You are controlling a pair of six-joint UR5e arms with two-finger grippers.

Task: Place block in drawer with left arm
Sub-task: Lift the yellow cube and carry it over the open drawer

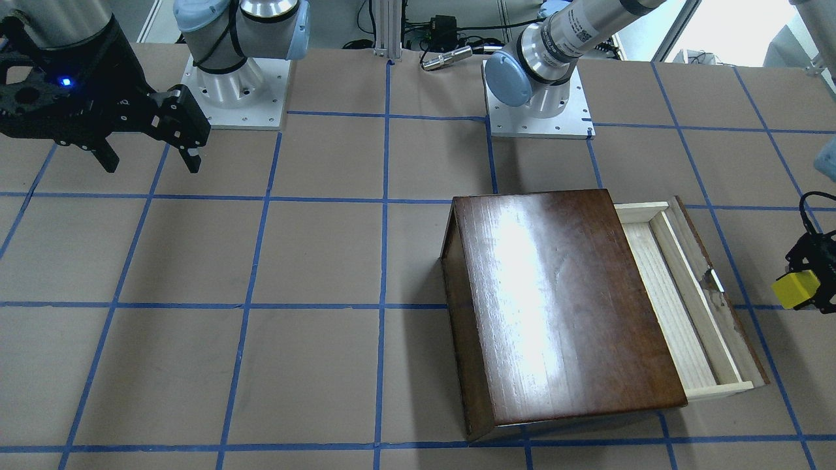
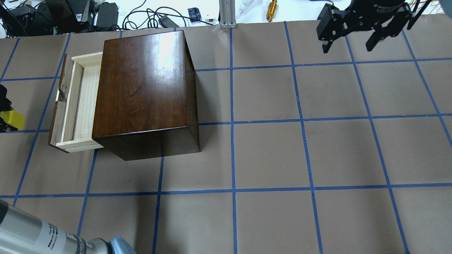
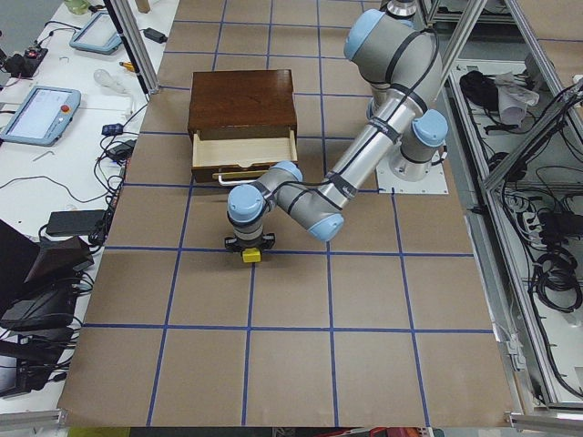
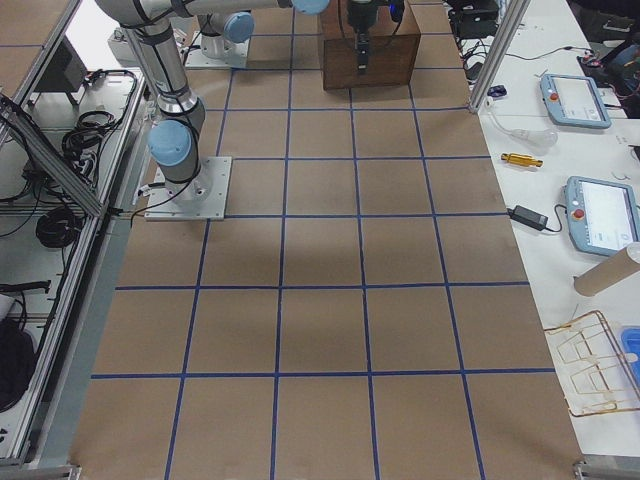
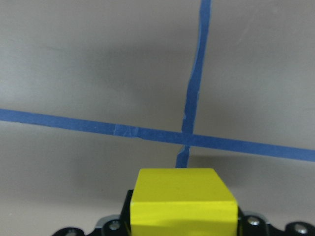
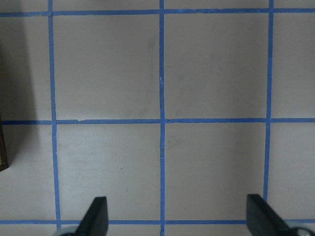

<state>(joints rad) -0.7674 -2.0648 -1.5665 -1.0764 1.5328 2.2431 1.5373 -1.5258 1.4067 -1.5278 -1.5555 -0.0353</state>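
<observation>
As we looked across from the operators' side, the left gripper (image 1: 812, 279) sat at the frame's right edge, its fingers clenched on the yellow block (image 1: 793, 290). The block was outside the drawer (image 1: 673, 320), beyond its dark front panel and apart from it. The drawer stood pulled out of the glossy brown box (image 1: 562, 307), its pale floor showing. Far over on the other side, the right gripper (image 1: 151, 163) hung above the surface (image 1: 261, 261), released and spread wide.

From overhead we got a matching picture. The block was at the far left edge, near the drawer's front panel, and the drawer opened toward it. The right gripper was up in the top right corner, well apart from the box.

From the table's left end, we saw the left arm (image 3: 364, 164) reaching down in front of the open drawer. The block was under its wrist, near the front panel but not touching.

From the right end, we could only make out the box far off, with the right gripper in front of it.

On the left wrist camera, the block filled the bottom centre, gripped from both sides, over a crossing of blue tape lines (image 5: 189, 137).

On the right wrist camera, we saw two fingers (image 6: 98, 214) far apart at the bottom corners, with taped surface showing between them.
</observation>
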